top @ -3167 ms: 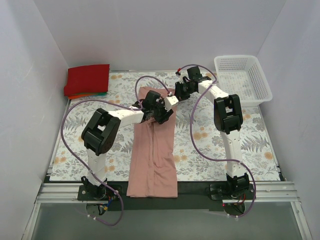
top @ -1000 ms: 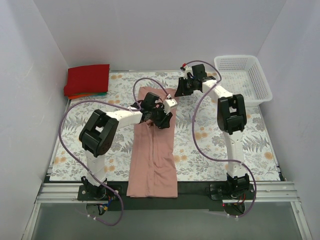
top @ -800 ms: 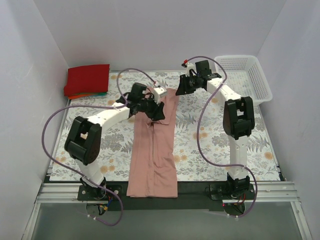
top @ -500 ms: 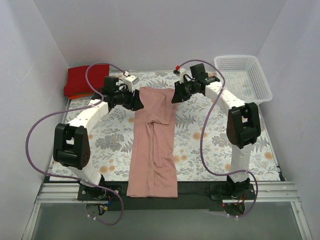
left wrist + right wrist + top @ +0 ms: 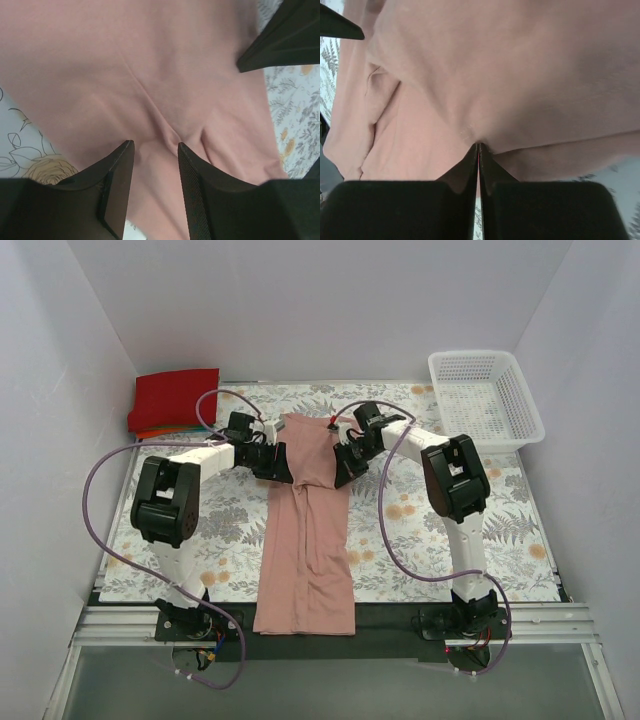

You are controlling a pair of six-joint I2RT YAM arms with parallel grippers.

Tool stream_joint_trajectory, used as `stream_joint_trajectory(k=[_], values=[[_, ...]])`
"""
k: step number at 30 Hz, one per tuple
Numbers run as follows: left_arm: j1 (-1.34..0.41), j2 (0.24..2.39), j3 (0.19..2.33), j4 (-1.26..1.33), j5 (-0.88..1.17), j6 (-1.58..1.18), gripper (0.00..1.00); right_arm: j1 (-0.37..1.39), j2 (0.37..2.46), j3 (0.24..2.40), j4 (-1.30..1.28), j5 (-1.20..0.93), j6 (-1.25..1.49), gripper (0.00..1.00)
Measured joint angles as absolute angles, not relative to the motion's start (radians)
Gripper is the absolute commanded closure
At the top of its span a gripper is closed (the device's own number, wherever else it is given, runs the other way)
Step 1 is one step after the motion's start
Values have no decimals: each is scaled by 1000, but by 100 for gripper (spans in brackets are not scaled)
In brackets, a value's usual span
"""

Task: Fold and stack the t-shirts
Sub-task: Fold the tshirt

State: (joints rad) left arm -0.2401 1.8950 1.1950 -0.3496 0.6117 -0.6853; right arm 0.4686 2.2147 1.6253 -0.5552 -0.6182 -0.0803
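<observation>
A dusty pink t-shirt (image 5: pixel 308 540), folded into a long strip, lies down the middle of the table from the far side to the near edge. My left gripper (image 5: pixel 283 468) is open at its left edge; in the left wrist view (image 5: pixel 155 144) the fingers straddle the pink cloth (image 5: pixel 150 65). My right gripper (image 5: pixel 343 468) is shut on the shirt's right edge; the right wrist view (image 5: pixel 479 145) shows the jaws pinching a fold of the pink cloth (image 5: pixel 495 65). A stack of folded t-shirts (image 5: pixel 175 398), red on top with orange and teal below, sits at the back left.
A white lattice basket (image 5: pixel 486 400) stands at the back right. The floral table cloth (image 5: pixel 420 530) covers the table. White walls close in at the left, back and right. Purple cables loop over both arms.
My right gripper has come nearer from the shirt's far right corner to its right edge, about a third of the way down. The left arm swung out to the left and came back in.
</observation>
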Motion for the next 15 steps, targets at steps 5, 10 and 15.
stream_joint_trajectory(k=[5,10,15], values=[[-233,1988,1245,-337,611,-715,64,421,2281,1729,-571,-609,-47,94],[-222,2078,1360,-334,632,-742,65,367,2369,1872,-558,-608,-18,93],[-212,2196,1518,-316,665,-767,65,343,2463,2034,-535,-584,-6,91]])
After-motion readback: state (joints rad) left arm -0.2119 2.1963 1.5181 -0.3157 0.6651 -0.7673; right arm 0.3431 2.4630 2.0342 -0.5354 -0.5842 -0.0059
